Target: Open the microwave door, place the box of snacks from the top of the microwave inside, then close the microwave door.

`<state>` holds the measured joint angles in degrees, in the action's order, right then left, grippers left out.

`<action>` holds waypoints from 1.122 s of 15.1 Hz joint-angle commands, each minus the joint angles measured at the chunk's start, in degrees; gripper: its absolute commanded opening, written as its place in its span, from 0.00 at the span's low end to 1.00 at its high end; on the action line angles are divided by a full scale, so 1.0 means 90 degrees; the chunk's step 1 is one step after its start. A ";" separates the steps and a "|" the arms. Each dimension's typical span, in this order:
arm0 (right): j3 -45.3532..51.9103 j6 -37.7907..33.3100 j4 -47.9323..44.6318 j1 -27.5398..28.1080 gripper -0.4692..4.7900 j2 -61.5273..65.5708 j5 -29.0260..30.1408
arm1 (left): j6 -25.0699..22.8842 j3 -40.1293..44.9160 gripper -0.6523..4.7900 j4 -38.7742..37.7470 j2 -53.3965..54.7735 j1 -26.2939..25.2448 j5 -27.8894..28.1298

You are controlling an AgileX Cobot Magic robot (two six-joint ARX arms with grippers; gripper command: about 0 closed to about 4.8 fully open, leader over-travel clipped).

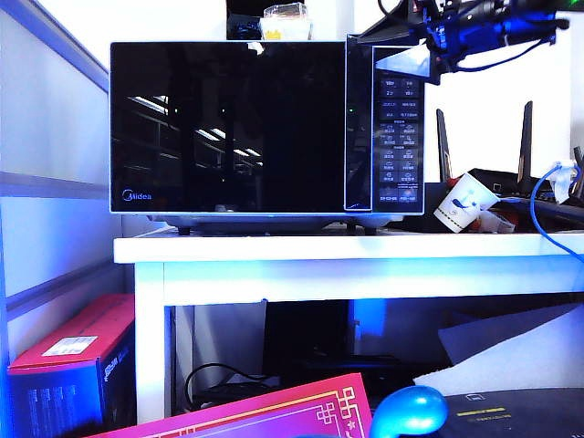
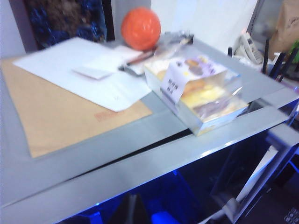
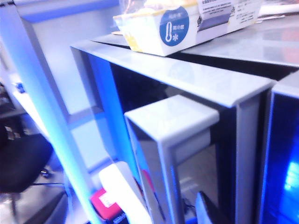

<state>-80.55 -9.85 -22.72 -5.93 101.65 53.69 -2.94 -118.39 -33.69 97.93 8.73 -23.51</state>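
Door: the microwave door is shut; its upright handle strip runs vertically.
Right claw: nearer arm, at the handle's top, jaws wide, empty.
Left claw: unseen, state unknown.
Snack box: atop the microwave.

The microwave is seen on the white table, its microwave door shut. The box of snacks rests on top of it. The right gripper is held near the upper right corner, just above the button panel; its jaws cannot be made out. A tilted paper cup lies to the right.
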 commanded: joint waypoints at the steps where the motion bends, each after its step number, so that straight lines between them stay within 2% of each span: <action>1: -0.0199 -0.0289 -0.0124 -0.0058 0.77 0.0041 0.0459 | -0.0005 -0.0029 0.11 0.0136 0.0007 0.0005 -0.0087; 5: -0.0214 -0.1056 -0.0192 -0.0046 0.77 0.0034 0.1433 | -0.0002 -0.0032 0.11 0.0282 0.0007 0.0005 -0.0097; 10: -0.0214 -0.1248 -0.0097 0.0061 0.77 -0.0163 0.2152 | -0.0005 -0.0032 0.11 0.0318 0.0007 0.0005 -0.0107; 12: -0.0214 -0.1243 0.0019 0.0236 0.77 -0.0347 0.2222 | -0.0005 -0.0032 0.11 0.0342 0.0007 0.0005 -0.0107; 15: -0.0209 -0.1200 -0.0136 0.0590 0.77 -0.0415 0.1923 | -0.0005 -0.0032 0.11 0.0376 0.0007 0.0005 -0.0107; 16: -0.0209 -0.1013 -0.0170 0.0627 0.76 -0.0413 0.1440 | -0.0005 -0.0032 0.11 0.0379 0.0007 0.0005 -0.0107; 17: -0.0209 -0.0670 -0.0165 0.0631 0.69 -0.0410 0.0651 | -0.0005 -0.0032 0.11 0.0379 0.0007 0.0005 -0.0107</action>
<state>-82.28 -18.92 -23.22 -0.08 98.19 65.91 -2.94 -118.39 -31.05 98.15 8.73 -24.03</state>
